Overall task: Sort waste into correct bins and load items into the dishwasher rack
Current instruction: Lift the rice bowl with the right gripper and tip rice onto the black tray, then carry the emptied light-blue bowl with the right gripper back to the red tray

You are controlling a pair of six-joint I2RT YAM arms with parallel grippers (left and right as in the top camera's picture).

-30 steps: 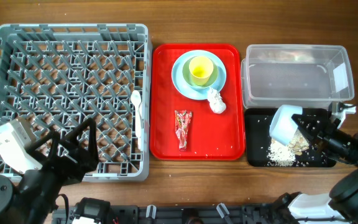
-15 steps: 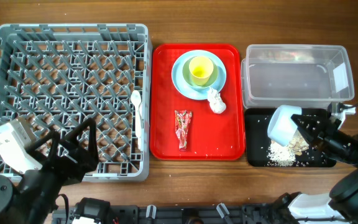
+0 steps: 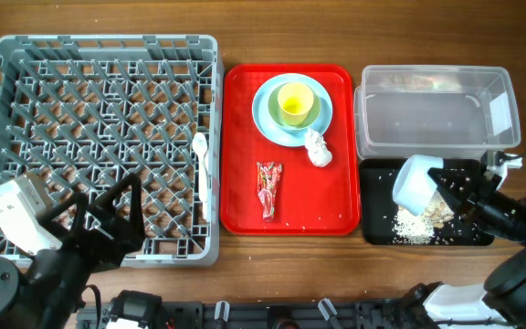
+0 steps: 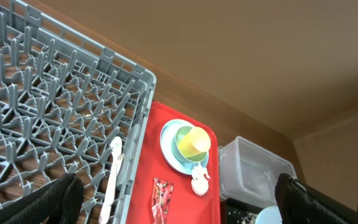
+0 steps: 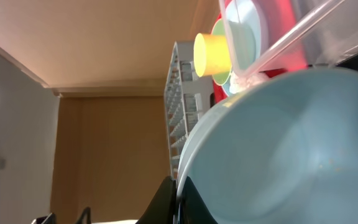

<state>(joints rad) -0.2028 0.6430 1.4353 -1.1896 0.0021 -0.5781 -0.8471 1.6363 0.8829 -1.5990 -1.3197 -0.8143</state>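
Well, our right claw [image 3: 447, 189] was clenched on the rim of the bowl [image 3: 416, 183]. The bowl was tipped on its side over the black tray [image 3: 377, 196], with its open mouth facing down toward the claw. Pale food scraps [image 3: 415, 224] lay in a little heap in that tray, just under the bowl. The clear tub [image 3: 427, 119] sat right behind the black tray, and we could see nothing in it.

Our left claw [image 3: 99, 217] was wide open and held nothing. It hung over the near left corner of the big grey rack [image 3: 99, 41]. We saw 1 white spoon [image 3: 201, 160] lying in the rack by its right wall.

The red tray [image 3: 336, 201] sat between the rack and the bins. On it were the blue plate [image 3: 268, 114] with the yellow cup [image 3: 295, 103] standing on it. The white tissue [image 3: 317, 149] touched the plate's edge, and the red wrapper [image 3: 268, 189] lay near the middle.

We thought the bowl was light and stiff, and smooth enough to slip. It looked too wide to grab around, so the thin rim seemed the best place to pinch it. We guessed it could swing or slide in the claw if we moved fast. We could not tell if any scraps were stuck inside.
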